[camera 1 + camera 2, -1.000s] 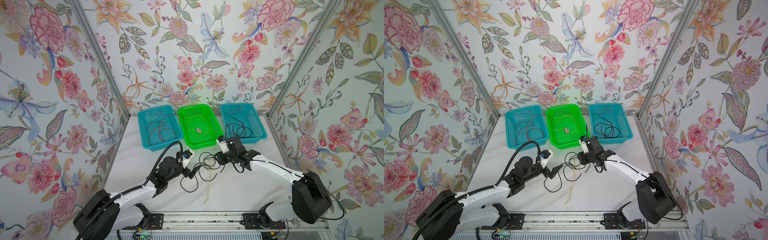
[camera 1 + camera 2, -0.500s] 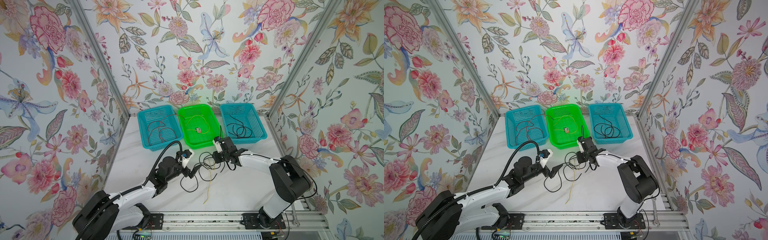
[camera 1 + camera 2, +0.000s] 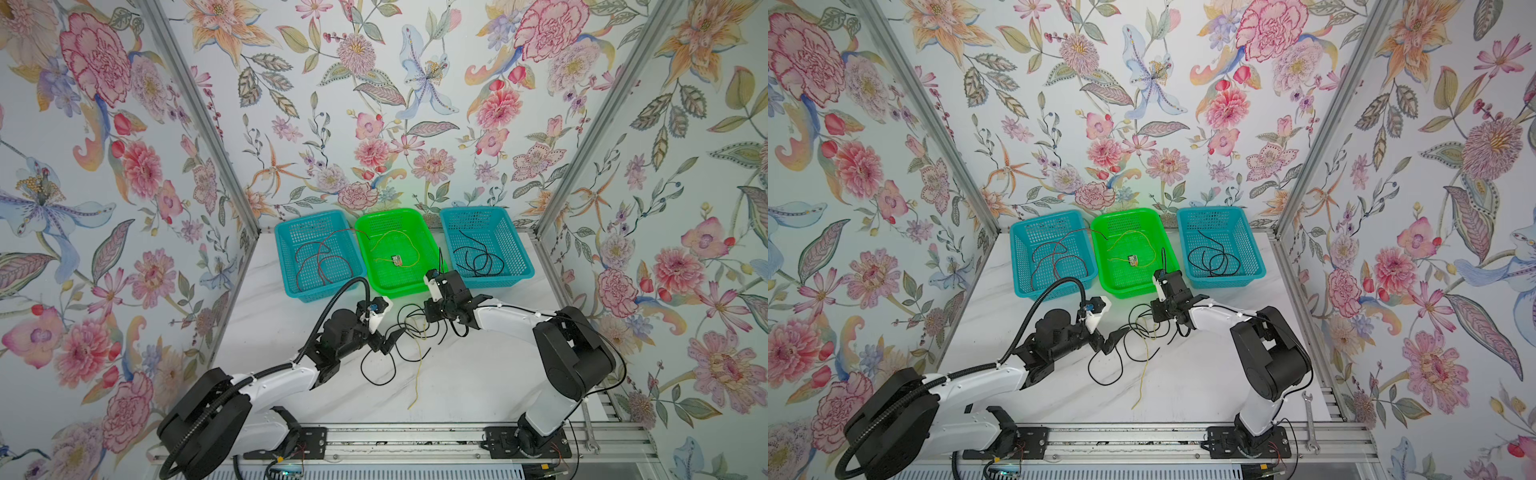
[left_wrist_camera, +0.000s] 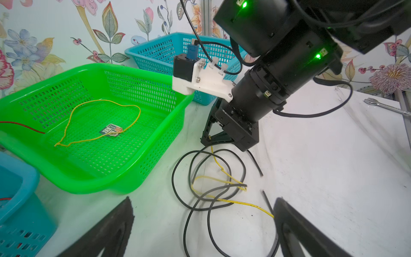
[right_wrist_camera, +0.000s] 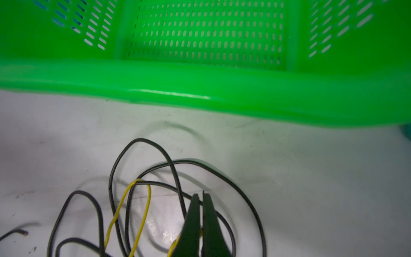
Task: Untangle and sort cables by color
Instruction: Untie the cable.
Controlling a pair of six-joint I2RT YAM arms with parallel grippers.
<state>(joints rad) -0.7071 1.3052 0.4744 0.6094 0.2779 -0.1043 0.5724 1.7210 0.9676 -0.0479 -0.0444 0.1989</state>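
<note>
A tangle of black cables [image 3: 409, 332] and one yellow cable [image 3: 419, 365] lies on the white table in front of the green basket [image 3: 397, 291]. My right gripper [image 5: 200, 196] points down into the tangle and is shut on the yellow cable [image 5: 142, 213]; black loops [image 5: 249, 200] curl around its fingers. My left gripper [image 4: 202, 200] stands open well above the tangle, with black and yellow strands [image 4: 233, 202] below its fingers and nothing gripped. Both top views show the two grippers [image 3: 388, 338] [image 3: 1156, 318] facing each other across the tangle.
At the back stand a blue basket [image 3: 286, 253] with red cables [image 3: 320, 262], the green basket with a yellow cable [image 3: 395, 245] and a small tag [image 3: 395, 260], and a blue basket [image 3: 527, 266] with black cables [image 3: 478, 262]. A wrench [image 3: 1310, 419] lies at the front right edge.
My right gripper has shut on the yellow cable in the tangle, and the right arm's elbow has swung in towards the middle. The left arm has stayed still and open.
</note>
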